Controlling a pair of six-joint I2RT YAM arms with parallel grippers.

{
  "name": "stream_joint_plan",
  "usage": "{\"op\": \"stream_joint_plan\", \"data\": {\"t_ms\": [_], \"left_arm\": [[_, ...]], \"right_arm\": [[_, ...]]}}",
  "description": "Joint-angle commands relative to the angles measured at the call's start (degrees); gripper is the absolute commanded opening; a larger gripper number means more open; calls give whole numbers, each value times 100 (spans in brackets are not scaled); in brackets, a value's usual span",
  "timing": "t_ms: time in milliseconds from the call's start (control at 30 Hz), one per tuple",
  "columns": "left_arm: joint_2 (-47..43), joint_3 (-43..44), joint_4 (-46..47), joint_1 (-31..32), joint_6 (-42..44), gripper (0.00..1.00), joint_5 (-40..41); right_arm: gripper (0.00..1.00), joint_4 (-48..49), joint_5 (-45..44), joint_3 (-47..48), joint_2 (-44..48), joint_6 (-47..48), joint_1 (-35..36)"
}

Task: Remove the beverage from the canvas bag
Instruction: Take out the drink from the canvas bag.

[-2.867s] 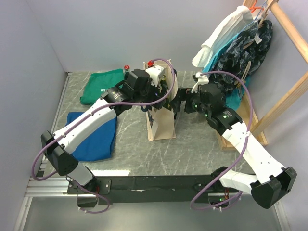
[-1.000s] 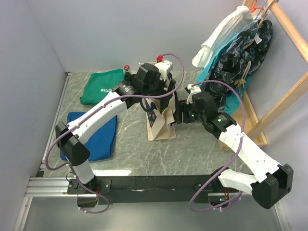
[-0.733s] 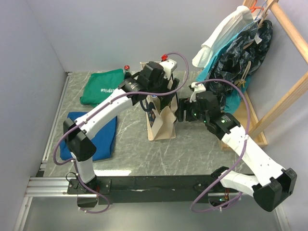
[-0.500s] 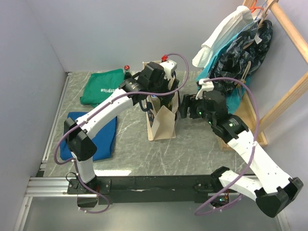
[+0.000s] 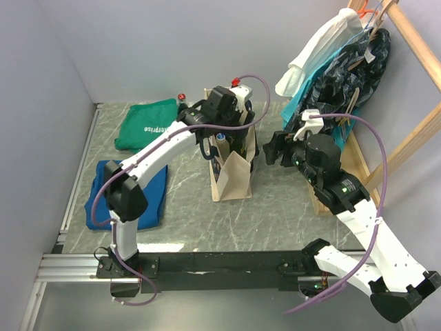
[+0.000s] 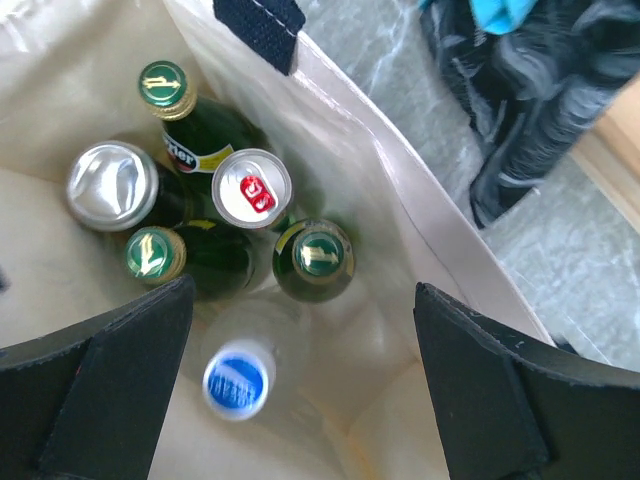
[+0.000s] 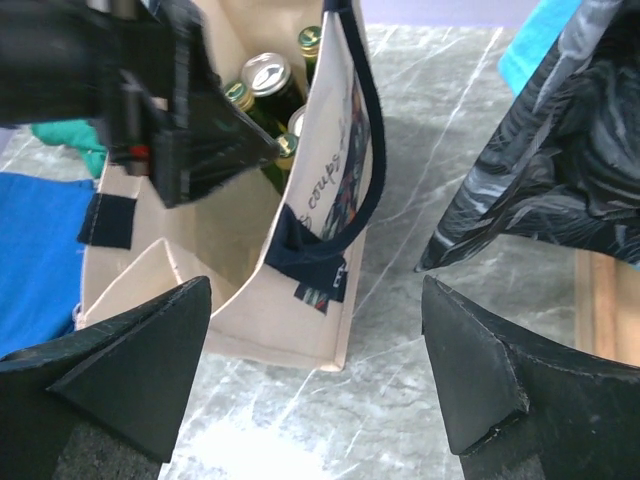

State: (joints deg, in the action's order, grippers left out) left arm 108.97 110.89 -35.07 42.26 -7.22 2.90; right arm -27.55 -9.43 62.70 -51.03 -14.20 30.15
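Note:
The cream canvas bag (image 5: 233,176) stands upright mid-table with navy handles (image 7: 366,150). My left gripper (image 5: 228,135) is open and empty, its fingers just above the bag's mouth. In the left wrist view (image 6: 300,400) it looks down on the drinks inside: three green bottles (image 6: 314,256), two cans (image 6: 252,187) and a clear bottle with a blue cap (image 6: 238,380). The blue-capped bottle is nearest the jaws, by the left finger. My right gripper (image 5: 273,149) is open and empty, just right of the bag and apart from it. Its wrist view (image 7: 315,370) shows the bag's side (image 7: 300,290).
A green cloth (image 5: 146,123) and a blue cloth (image 5: 131,193) lie at the left. A small red-capped bottle (image 5: 182,98) stands at the back. Hanging clothes (image 5: 344,62) on a wooden rack (image 5: 406,138) crowd the right side, close to my right arm.
My left arm has lowered its gripper a little over the bag's mouth. My right gripper has drawn back to the right, away from the bag's edge. The bag's mouth now stands open.

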Motion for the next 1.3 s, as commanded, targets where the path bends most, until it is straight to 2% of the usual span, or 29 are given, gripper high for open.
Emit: {"op": "stream_joint_plan", "data": {"t_ms": [0,167,300,733,1267], "left_arm": [[326,520,-324,-69,-112,96,-35],[362,504,-466,-78,-297,96,202],[3,101,-352,-86,-350,96,290],[-376,-173,-650,-78,-411,96,967],[-482,-560,-536,-78,-482,96,774]], "right_arm": [[91,233,-252,120,-21,189,35],[92,197,-270,173,-162,242,26],[92,224,-191,129,-162,224,26],[92,215,-6,111,-215,49,26],[91,180,29,85,-206,-22,17]]}}
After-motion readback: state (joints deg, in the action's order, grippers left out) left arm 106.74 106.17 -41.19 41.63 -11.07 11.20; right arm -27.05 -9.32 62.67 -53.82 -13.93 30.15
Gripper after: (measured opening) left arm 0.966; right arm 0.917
